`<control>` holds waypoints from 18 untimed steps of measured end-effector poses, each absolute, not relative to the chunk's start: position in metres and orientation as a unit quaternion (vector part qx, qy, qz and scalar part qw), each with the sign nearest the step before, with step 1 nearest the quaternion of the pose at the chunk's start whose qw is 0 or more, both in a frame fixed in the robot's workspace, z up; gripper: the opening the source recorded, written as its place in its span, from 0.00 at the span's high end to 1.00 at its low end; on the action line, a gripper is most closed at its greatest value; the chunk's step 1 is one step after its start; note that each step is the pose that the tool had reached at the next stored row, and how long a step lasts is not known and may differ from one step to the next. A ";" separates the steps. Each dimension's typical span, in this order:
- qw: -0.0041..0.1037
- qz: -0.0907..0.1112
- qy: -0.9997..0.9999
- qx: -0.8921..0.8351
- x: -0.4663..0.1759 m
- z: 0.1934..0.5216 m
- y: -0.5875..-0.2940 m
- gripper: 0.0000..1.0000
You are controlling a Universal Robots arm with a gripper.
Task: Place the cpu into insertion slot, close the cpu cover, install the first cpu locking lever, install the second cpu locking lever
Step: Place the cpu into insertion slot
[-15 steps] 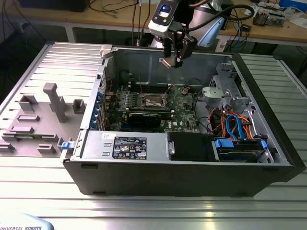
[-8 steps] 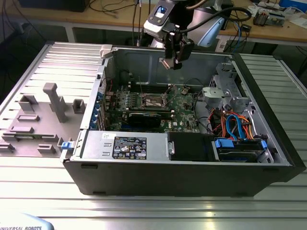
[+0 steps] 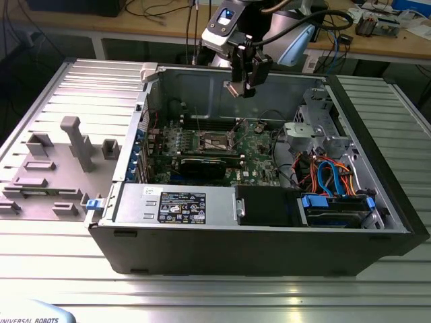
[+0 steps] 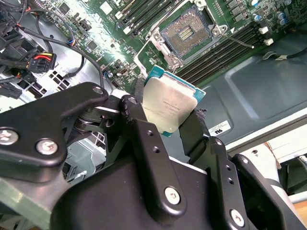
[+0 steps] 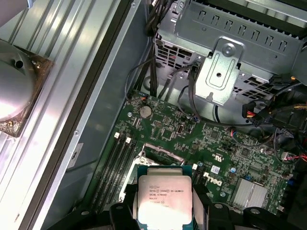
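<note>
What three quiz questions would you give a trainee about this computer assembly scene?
1. True or false: the cpu already sits in the insertion slot.
2. Pick one: what do the jaws hold? A) a memory stick B) the cpu C) a locking lever
3. Short answer: in the exterior view, on which side of the computer case do the grey fixture blocks stand?

Key
1. False. The cpu is clamped in the jaws, apart from the slot, whose dark centre lies bare.
2. B
3. The exterior view's left.
</note>
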State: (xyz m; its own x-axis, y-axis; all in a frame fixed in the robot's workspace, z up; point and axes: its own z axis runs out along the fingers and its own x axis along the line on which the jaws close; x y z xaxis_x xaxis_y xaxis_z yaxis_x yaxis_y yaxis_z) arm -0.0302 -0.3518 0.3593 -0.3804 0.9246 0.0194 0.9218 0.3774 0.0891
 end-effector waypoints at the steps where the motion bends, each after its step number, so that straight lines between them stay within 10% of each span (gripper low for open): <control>1: 0.017 0.042 0.830 0.556 -0.030 0.359 -0.352 0.46; 18: 0.019 0.041 0.800 0.598 -0.030 0.357 -0.352 0.46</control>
State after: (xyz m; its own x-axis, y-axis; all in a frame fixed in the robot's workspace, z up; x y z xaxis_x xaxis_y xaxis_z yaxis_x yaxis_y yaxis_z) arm -0.0302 -0.3518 0.3572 -0.2835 0.9588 0.0197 0.9557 0.2807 0.0884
